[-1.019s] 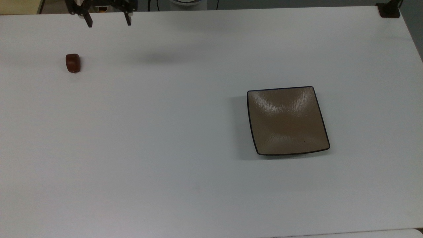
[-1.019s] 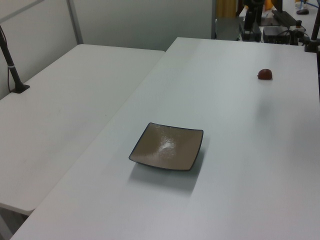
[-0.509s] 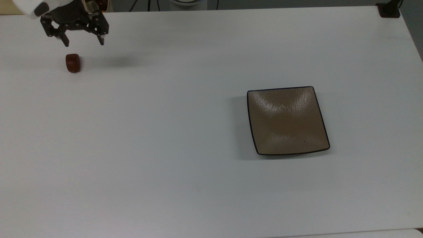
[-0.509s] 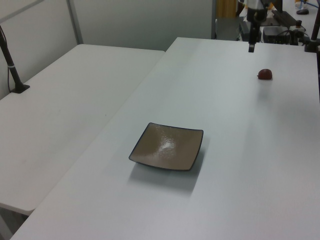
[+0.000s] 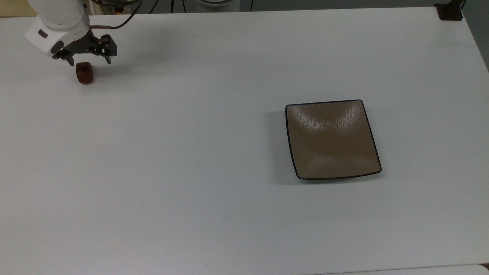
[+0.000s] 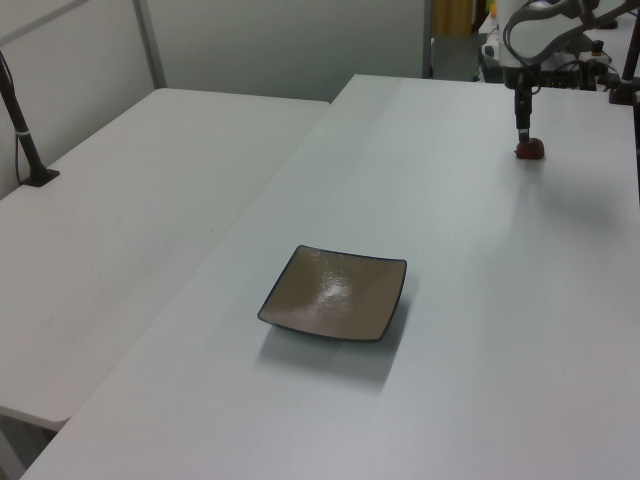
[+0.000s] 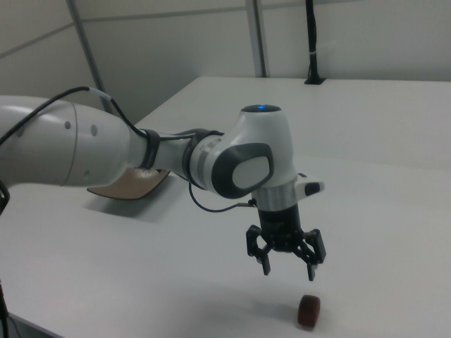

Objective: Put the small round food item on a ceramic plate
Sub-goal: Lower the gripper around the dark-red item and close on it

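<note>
At the top view's far left, gripper (image 5: 89, 61) hanging just above and behind the food lump (image 5: 84, 73), its 2 fingers spread apart and clamped on nothing; lump lying bare on the white table (image 5: 198, 152), not yet touched; in the right view, gripper (image 7: 288, 270) poised above and slightly to the right view's left of the lump (image 7: 309, 310), clear air between them.

Further along to the top view's right, well apart from the lump, square brown plate (image 5: 332, 139) sitting flat with nothing on it.

Step in hand judged as the approach to pick up; best done by shifting over until the lump sits midway between the fingers, dropping straight down until the tips flank its sides near the table, then closing gently; small glossy rounded thing, likely to squirt out or roll if pinched off-centre.

No brand, label or readable writing anywhere.
</note>
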